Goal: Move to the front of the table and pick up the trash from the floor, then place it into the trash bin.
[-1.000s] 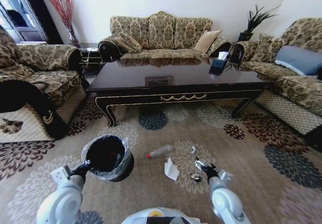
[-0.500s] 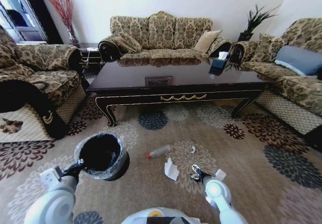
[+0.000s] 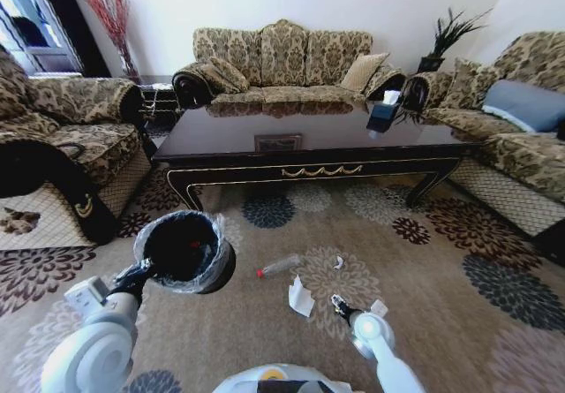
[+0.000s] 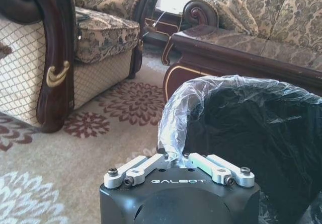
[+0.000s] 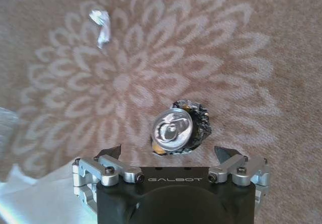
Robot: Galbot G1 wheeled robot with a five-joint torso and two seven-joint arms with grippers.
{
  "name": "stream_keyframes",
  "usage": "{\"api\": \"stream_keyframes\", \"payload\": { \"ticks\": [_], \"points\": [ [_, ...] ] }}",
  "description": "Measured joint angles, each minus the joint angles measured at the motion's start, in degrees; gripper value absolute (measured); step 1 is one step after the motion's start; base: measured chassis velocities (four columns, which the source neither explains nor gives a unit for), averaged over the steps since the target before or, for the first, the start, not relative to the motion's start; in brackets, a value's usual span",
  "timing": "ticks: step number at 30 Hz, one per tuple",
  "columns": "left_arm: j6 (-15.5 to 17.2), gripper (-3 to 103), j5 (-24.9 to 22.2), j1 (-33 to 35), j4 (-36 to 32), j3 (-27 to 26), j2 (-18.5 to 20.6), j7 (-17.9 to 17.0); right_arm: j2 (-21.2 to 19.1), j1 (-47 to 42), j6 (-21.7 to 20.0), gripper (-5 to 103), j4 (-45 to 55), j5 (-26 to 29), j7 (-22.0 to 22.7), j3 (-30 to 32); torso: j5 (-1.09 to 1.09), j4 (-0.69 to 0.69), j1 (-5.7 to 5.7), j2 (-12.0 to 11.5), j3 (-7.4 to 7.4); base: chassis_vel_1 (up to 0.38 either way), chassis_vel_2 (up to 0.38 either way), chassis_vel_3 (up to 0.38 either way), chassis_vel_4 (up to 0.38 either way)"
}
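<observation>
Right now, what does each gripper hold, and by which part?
The left gripper grips the trash bin by its bag-lined rim. The right gripper holds nothing, open over a crushed can.

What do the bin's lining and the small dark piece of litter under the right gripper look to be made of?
The round black trash bin's lining looks like thin clear plastic film: crinkled, glossy, translucent over the rim. The small dark crushed litter below the right gripper looks like a squashed metal can: a shiny silver round end with crumpled dark sides, though not certain.
</observation>
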Motion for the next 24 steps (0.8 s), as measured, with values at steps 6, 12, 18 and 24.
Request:
{"api": "stream_keyframes", "payload": {
  "ticks": [6, 12, 18, 24],
  "points": [
    [0.00, 3, 0.08, -0.86, -0.02, 0.04, -0.14, -0.15, -1.01, 2.65, 0.01, 100, -4.61, -0.98, 0.02, -1.48, 0.00, 0.00, 0.00, 0.00, 0.00, 0.000, 0.000, 0.000, 0.000],
    [-0.02, 3, 0.12, -1.10, -0.02, 0.45, -0.36, -0.24, -1.83, 4.70, -0.05, 100, -7.72, -2.16, -0.32, -2.56, -0.01, 0.00, 0.00, 0.00, 0.00, 0.000, 0.000, 0.000, 0.000],
    [-0.02, 3, 0.23, -1.65, 0.43, 0.88, -0.22, -0.29, -1.54, 5.97, 0.26, 100, -9.91, -4.61, -1.57, -2.73, -0.01, 0.00, 0.00, 0.00, 0.00, 0.000, 0.000, 0.000, 0.000],
    [-0.02, 3, 0.59, -1.90, 1.14, 1.10, -0.18, -0.32, -1.35, 6.58, 0.67, 100, -11.33, -5.83, -2.91, -2.74, -0.01, 0.00, 0.00, 0.00, 0.00, 0.000, 0.000, 0.000, 0.000]
  ]
}}
